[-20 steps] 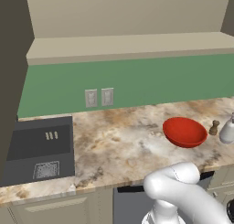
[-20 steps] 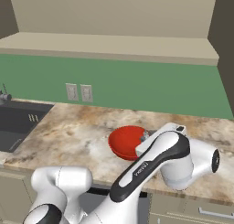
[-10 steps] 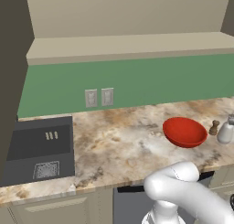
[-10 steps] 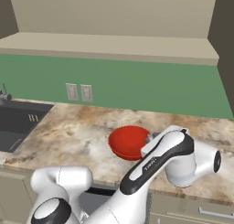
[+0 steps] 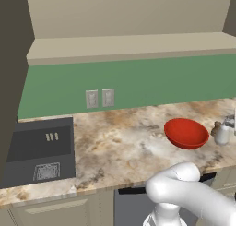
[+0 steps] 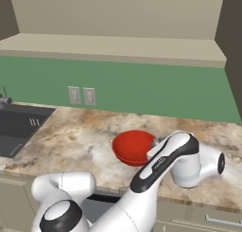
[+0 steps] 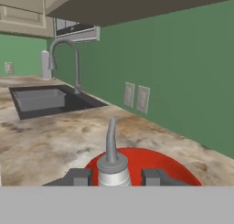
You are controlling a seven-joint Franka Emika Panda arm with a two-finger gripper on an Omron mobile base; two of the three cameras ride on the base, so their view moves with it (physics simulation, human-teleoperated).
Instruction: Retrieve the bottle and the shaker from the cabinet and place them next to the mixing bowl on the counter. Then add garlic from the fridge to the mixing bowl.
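Now the hand (image 7: pixel 119 176) is clamped on the bottle (image 7: pixel 112 166), just before the mixing bowl (image 7: pixel 155 166).

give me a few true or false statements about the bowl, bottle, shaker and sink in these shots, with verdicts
1. The mixing bowl is red. True.
2. The gripper is shut on the bottle. True.
3. The shaker lies inside the bowl. False: it stands on the counter beside the bowl.
4. The sink is right of the bowl in the left base view. False: it is on the left.
5. The bowl holds garlic. False: it looks empty.
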